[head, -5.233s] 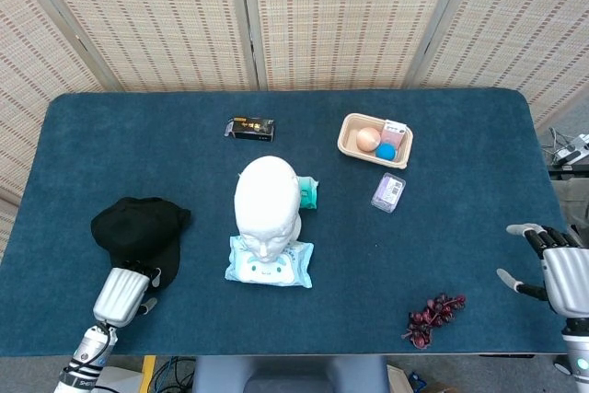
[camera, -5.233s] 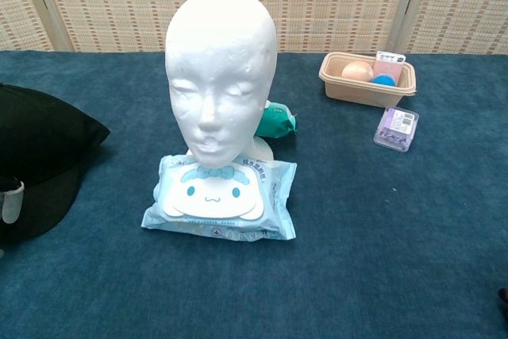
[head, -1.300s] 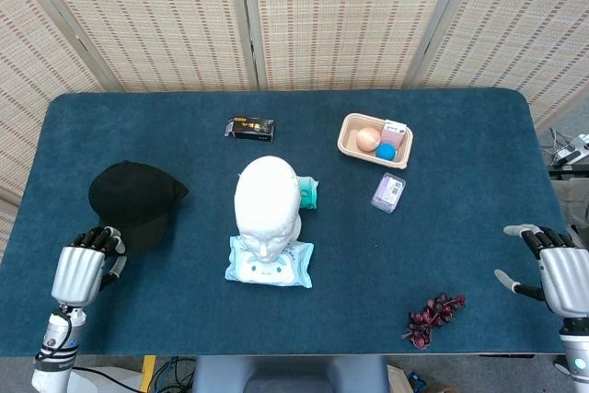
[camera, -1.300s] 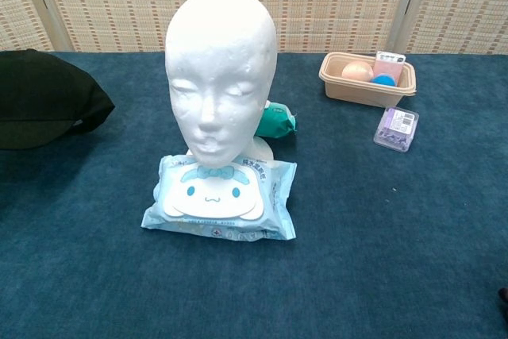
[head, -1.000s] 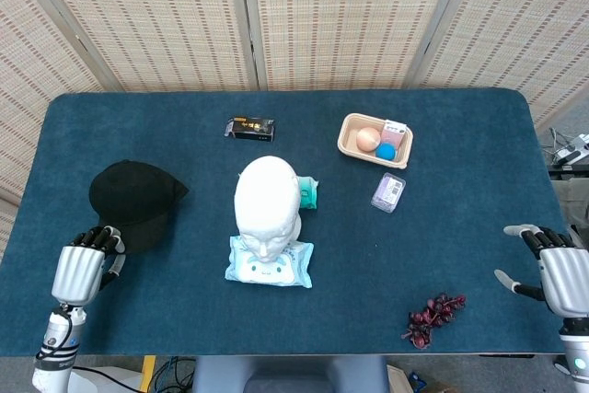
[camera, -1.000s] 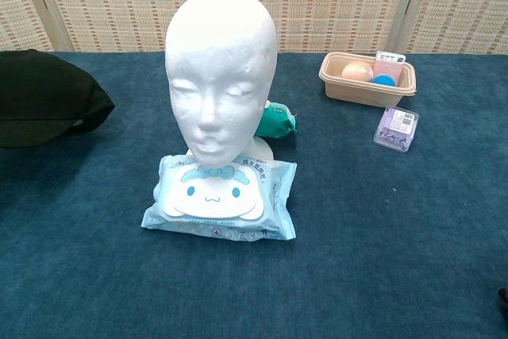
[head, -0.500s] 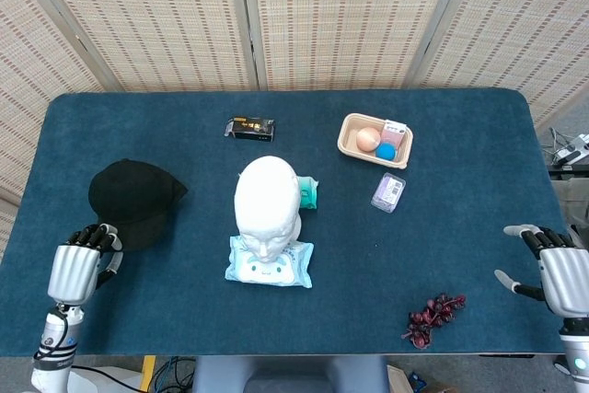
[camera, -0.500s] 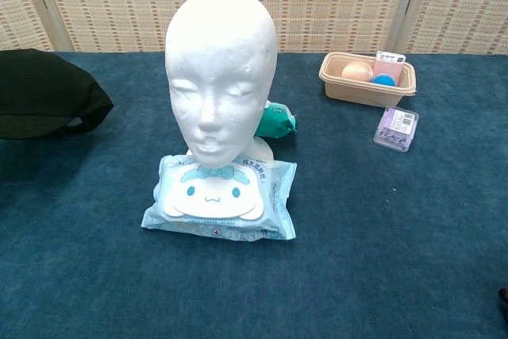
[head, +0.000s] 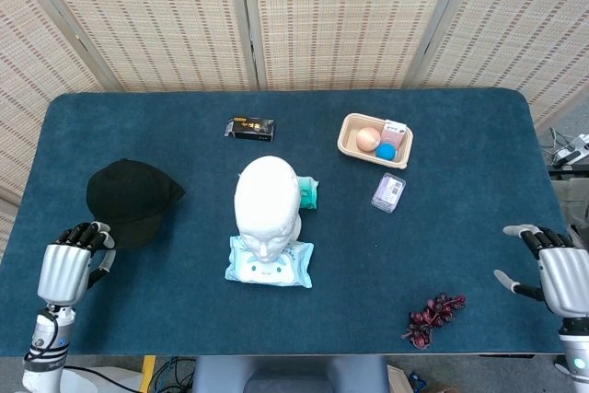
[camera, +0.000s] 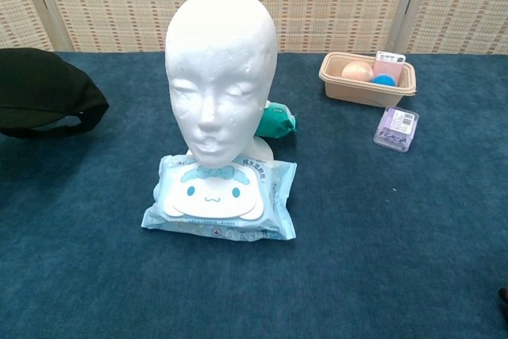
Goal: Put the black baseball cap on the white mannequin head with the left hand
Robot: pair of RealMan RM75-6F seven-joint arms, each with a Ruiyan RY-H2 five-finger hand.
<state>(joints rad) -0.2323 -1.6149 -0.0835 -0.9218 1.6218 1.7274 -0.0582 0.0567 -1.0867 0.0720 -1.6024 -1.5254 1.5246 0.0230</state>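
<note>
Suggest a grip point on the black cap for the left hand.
Take the black baseball cap by its near edge, the part facing the left hand, coming from the robot's side. In the chest view that edge shows the opening above the back strap, so fingers could likely slip in there. The domed crown offers nothing to pinch.

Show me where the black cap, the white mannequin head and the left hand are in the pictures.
black cap (head: 129, 192), head view, on its crown.
white mannequin head (camera: 220, 53), chest view, on the forehead.
left hand (head: 65, 269), head view, on the back of the hand.
</note>
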